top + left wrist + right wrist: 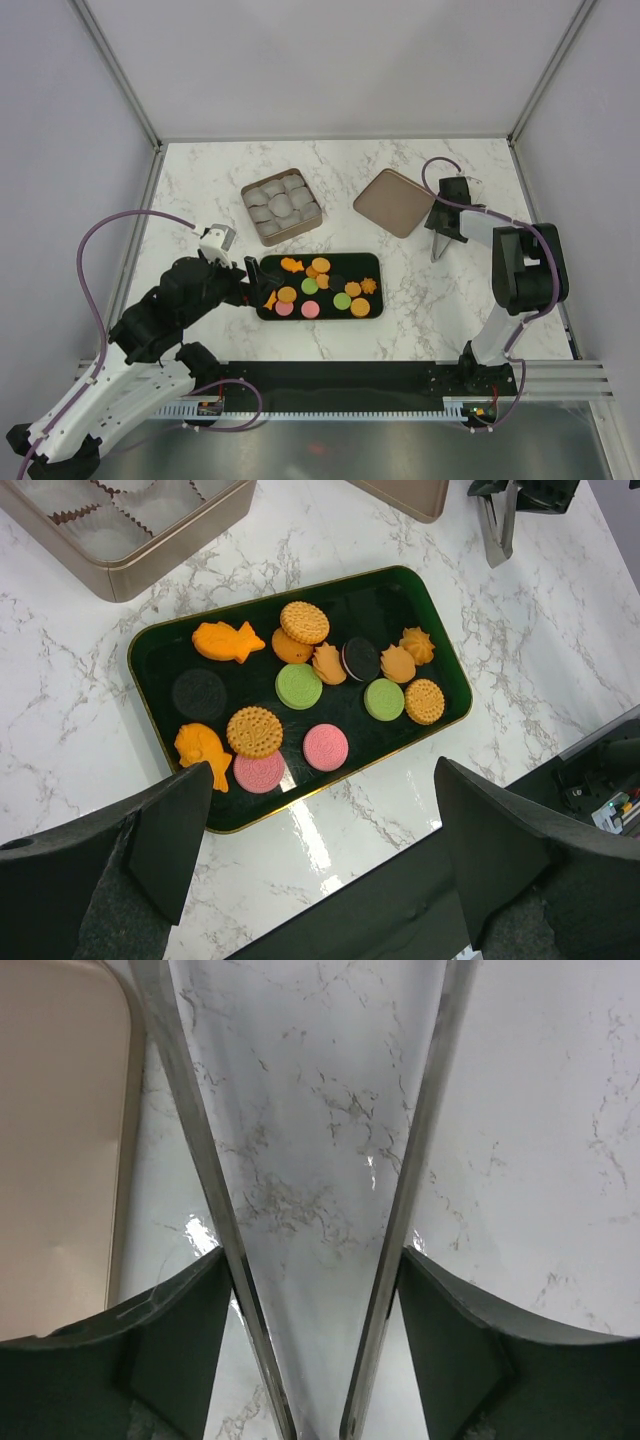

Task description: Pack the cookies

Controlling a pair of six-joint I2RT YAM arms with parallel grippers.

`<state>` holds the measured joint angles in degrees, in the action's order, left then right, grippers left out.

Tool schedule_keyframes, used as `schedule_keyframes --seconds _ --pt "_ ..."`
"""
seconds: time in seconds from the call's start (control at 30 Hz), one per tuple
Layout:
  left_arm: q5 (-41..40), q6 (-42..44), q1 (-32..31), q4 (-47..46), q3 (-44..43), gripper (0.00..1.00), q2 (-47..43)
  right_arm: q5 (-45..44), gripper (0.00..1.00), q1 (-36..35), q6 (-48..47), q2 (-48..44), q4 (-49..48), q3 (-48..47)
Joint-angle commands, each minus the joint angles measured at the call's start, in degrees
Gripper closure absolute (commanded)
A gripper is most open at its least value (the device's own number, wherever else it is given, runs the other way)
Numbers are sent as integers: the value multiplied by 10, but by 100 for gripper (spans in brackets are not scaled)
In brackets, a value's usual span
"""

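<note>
The cookies (318, 290) lie on a dark green tray (372, 262) in the middle: round discs in orange, green, pink, black and tan, plus orange fish and flower shapes (300, 685). My left gripper (322, 770) hangs open over the tray's near edge (450, 670) with nothing between its fingers; the top view shows it (252, 285) at the tray's left end. My right gripper (440, 235) is to the right of the tray, above bare marble. It is open around metal tongs (205, 1160), whose two arms spread in a V between its fingers (312, 1260).
A square tin (281, 206) lined with pale paper cups stands behind the tray. Its brown lid (394, 202) lies flat to the right, just left of my right gripper and the tongs' tips (436, 255). Metal frame posts border the table.
</note>
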<state>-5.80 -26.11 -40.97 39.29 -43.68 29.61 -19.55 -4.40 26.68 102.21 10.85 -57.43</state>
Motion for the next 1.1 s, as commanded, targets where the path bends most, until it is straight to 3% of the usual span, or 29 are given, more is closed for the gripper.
schedule_keyframes --seconds 0.0,0.07,0.2,0.53,0.9,1.07 --pt "1 -10 -2 -11 1 0 0 2 29 8 -12 25 15 -5" --pt "1 -10 -2 -10 1 0 -1 6 32 7 -12 19 13 1" --pt "2 -9 -2 -10 0 0 1 24 48 6 -11 -17 15 15" --pt "1 -9 -2 -11 1 0 6 56 50 -46 -34 -275 83 83" --pt "-16 -10 -2 -10 2 0 -2 118 55 -232 -18 -438 185 98" --pt "-18 -11 -2 -10 2 0 -1 129 53 -333 -16 -442 218 65"
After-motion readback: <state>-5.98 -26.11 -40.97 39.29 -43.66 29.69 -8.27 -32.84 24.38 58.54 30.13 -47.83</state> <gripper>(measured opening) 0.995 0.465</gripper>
